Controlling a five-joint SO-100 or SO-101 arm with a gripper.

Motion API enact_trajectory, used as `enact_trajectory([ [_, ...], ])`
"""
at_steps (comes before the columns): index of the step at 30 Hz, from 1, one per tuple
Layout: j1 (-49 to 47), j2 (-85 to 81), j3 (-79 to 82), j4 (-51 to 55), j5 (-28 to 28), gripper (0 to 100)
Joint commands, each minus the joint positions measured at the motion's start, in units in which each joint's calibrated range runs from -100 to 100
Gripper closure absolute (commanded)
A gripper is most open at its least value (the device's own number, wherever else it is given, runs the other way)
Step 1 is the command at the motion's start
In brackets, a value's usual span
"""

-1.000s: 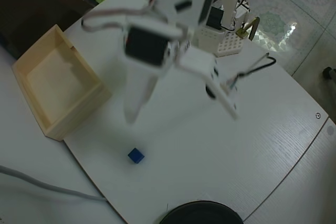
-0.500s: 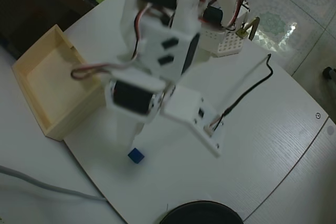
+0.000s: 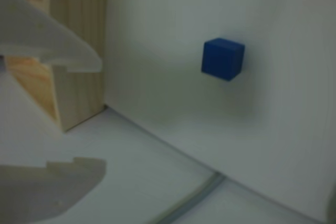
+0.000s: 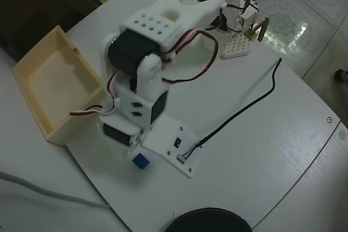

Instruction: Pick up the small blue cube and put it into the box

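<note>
Up close in the wrist view, two pale fingers (image 3: 50,51) come in from the nine o'clock edge, one high, one low, with a wide gap between them. The gripper (image 3: 102,116) stands spread apart and holds nothing. Beyond the fingertips, toward two o'clock, the small blue cube (image 3: 223,59) sits flat on the white table (image 3: 294,129), clear of both fingers, one corner edge turned to the camera; it has no long axis. Farther back at ten o'clock stands a corner of the box (image 3: 79,87). From overhead, the arm (image 4: 144,88) hangs right over the cube (image 4: 141,161), the box (image 4: 81,115) at ten o'clock from it, its long side running from ten to four o'clock.
</note>
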Motion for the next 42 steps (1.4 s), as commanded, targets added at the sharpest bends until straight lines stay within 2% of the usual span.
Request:
enact_trajectory([
  [1, 0.33, 1.12, -1.45, 0.84, -0.31, 83],
  [11, 0.33, 2.9, 4.71, 1.01, -0.11, 83],
  [15, 0.1, 2.98, 5.25, 1.01, 0.1, 78],
  [20, -0.71, 3.49, 5.25, 0.24, 0.26, 77],
  [27, -2.03, 12.02, 4.34, 2.2, -0.31, 71],
  [42, -2.99, 16.25, -12.76, 5.94, -0.52, 71],
])
